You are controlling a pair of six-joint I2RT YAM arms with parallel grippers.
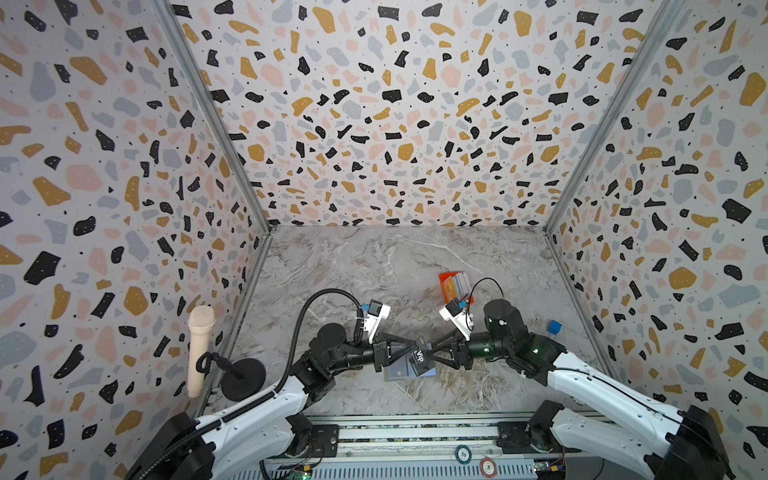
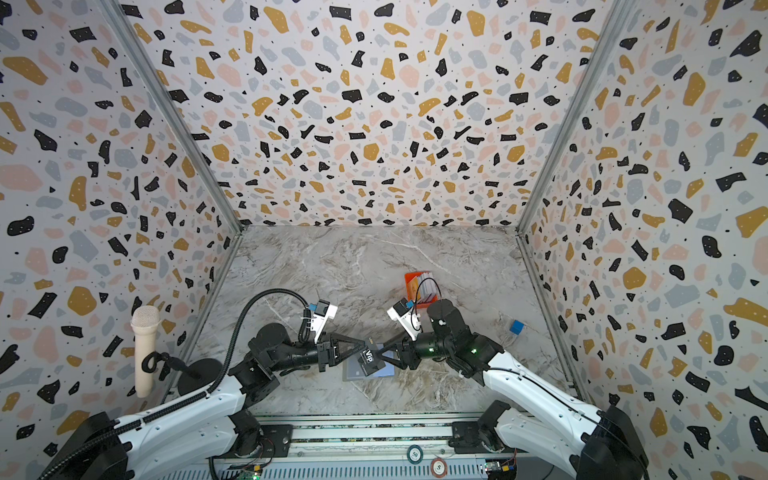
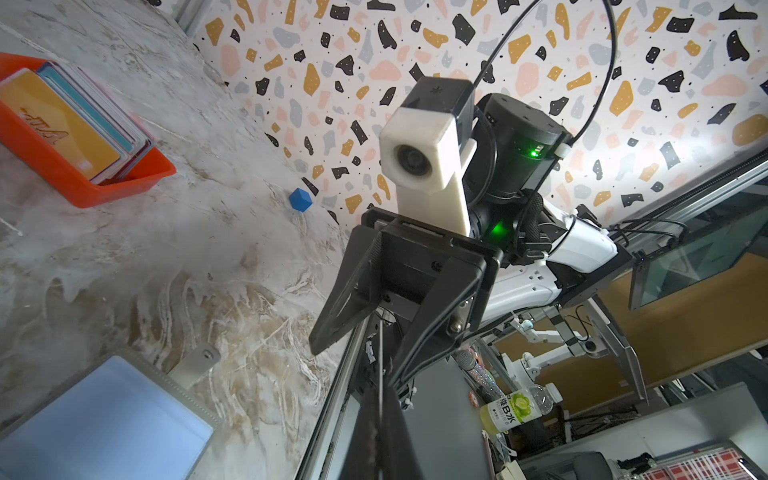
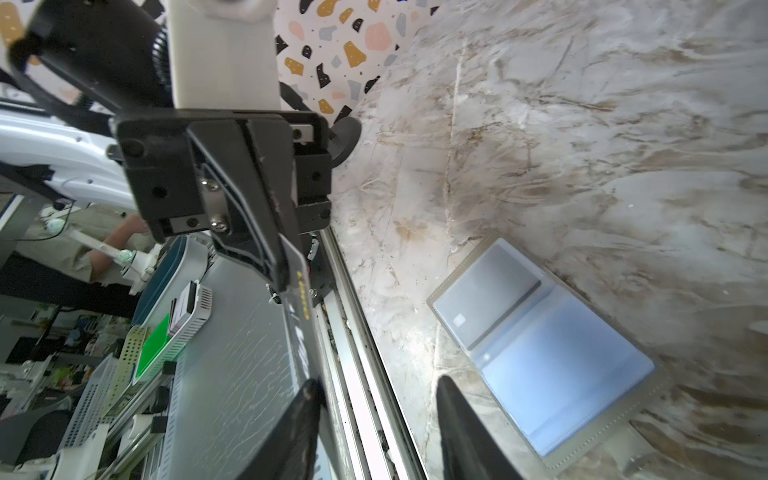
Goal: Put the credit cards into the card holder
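We find the left gripper (image 1: 415, 347) clamped on the black card (image 1: 421, 358) above the card holder (image 1: 397, 373). The right gripper (image 1: 432, 354) has its jaws apart. We advise squaring the card to a blue pocket (image 4: 561, 374) before lowering.

Card holder (image 1: 395, 372) partly hidden under black card (image 1: 422, 358) in both top views, cut off by frame edge in left wrist view. Stacked cards (image 1: 457, 284) partly behind right wrist camera (image 1: 455, 313); print too small.

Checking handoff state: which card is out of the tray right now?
The black VIP card, pinched in the left gripper near the open holder; the other cards sit stacked in the orange tray.
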